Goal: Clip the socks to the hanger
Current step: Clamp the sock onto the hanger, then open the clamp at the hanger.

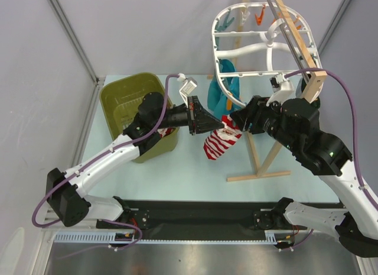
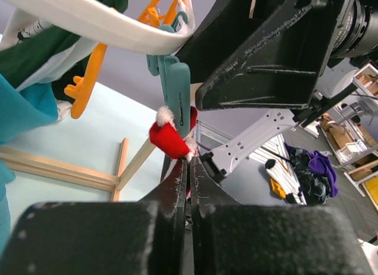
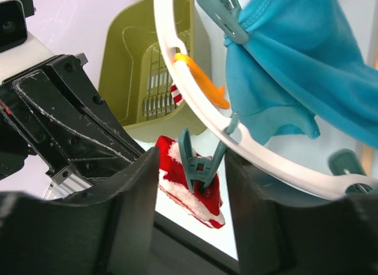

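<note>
A red-and-white striped sock [image 1: 221, 143] hangs between my two grippers, below the white oval hanger [image 1: 260, 47]. My left gripper [image 1: 212, 122] is shut on the sock's red cuff [image 2: 170, 139], just under a teal clip [image 2: 177, 89]. My right gripper [image 1: 237, 120] is open, with its fingers [image 3: 139, 186] on either side of that teal clip [image 3: 201, 162] without touching it. The clip hangs from the hanger's rim [image 3: 195, 103], and its lower end overlaps the sock's cuff [image 3: 180, 183]. A second striped sock [image 1: 168, 132] lies in the basket and also shows in the right wrist view [image 3: 176, 93].
The olive-green basket [image 1: 127, 103] stands left of the sock. The wooden stand [image 1: 260, 159] carries the hanger. A teal cloth [image 1: 227, 86] hangs clipped on the hanger, close above my right gripper [image 3: 289, 56]. An orange clip [image 3: 204, 80] sits beside the teal one.
</note>
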